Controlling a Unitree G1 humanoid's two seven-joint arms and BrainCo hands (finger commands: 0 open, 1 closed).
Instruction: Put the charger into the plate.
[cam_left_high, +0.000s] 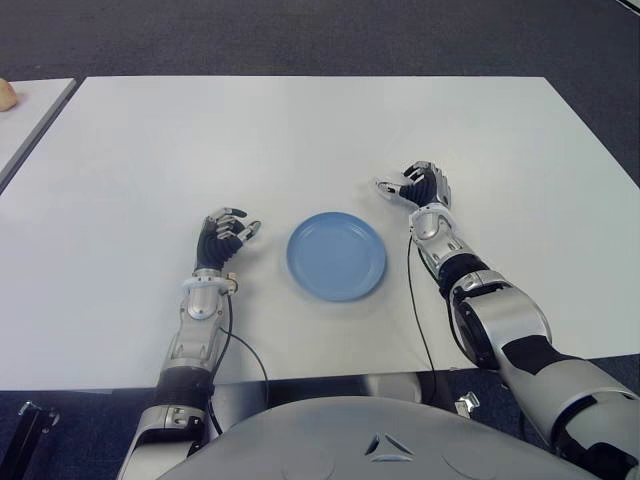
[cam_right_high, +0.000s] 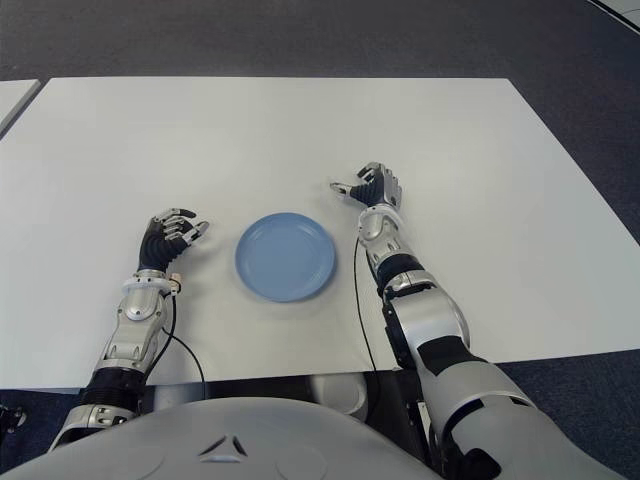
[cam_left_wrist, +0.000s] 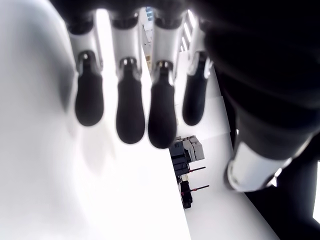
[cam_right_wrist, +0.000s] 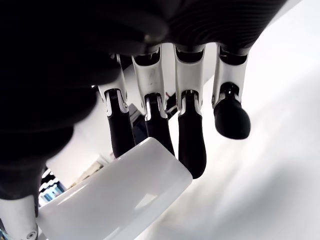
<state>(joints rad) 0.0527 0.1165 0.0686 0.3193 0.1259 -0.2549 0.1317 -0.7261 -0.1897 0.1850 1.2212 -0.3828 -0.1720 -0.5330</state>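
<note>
The robot's right hand (cam_left_high: 420, 188) is curled around a white charger (cam_right_wrist: 117, 197), gripping it between thumb and fingers (cam_right_wrist: 191, 142). In the right wrist view the charger is a smooth, glossy white block with rounded edges, lying across the palm under the dark fingertips, one end poking out past them. From the head camera only a small pale tip of it shows at the thumb side of the hand. The hand shows over the white table (cam_left_high: 300, 140), whether touching it or raised above it cannot be told.

Toward the robot's left of this hand and a little nearer the body lies a round blue plate (cam_left_high: 336, 255), bare, close by but apart from the hand.

Beyond the plate, on its far side from the right hand, is the left hand (cam_left_high: 226, 238), fingers (cam_left_wrist: 131, 112) loosely curled and holding nothing.
</note>
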